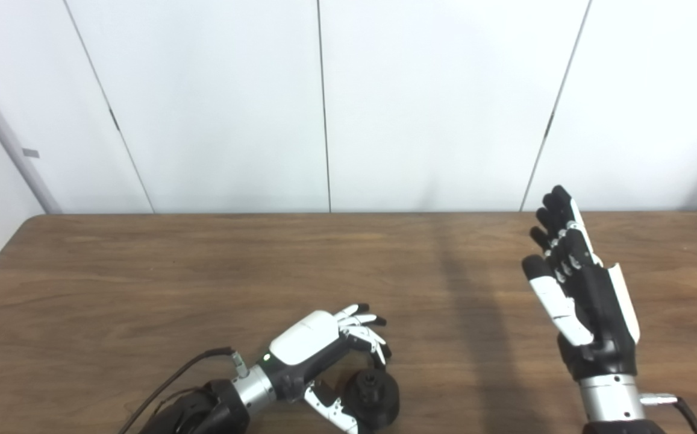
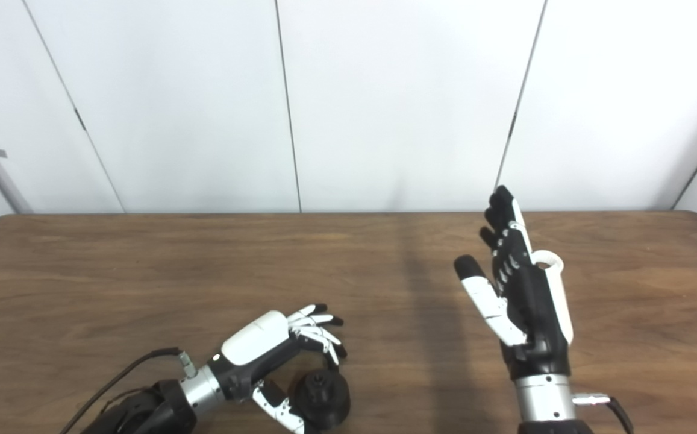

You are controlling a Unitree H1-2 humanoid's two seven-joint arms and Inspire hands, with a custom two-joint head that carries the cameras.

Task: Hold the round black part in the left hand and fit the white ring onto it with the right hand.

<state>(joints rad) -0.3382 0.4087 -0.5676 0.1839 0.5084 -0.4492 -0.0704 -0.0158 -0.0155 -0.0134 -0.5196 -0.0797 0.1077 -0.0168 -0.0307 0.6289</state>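
Note:
The round black part [image 1: 374, 395] stands on the wooden table [image 1: 203, 277] near the front edge. My left hand [image 1: 324, 349] is cupped around it, with the fingers arched over its far side and the thumb at its near left; the thumb and fingers hold it between them. My right hand [image 2: 517, 295] is raised at the right, open and empty, with its fingers straight and pointing up. The white ring [image 2: 551, 260] lies on the table just behind the right hand. It shows only in the right eye view; in the left eye view the hand hides it.
A white panelled wall [image 1: 324, 102] stands behind the table's far edge. A black cable [image 1: 167, 380] runs along my left forearm.

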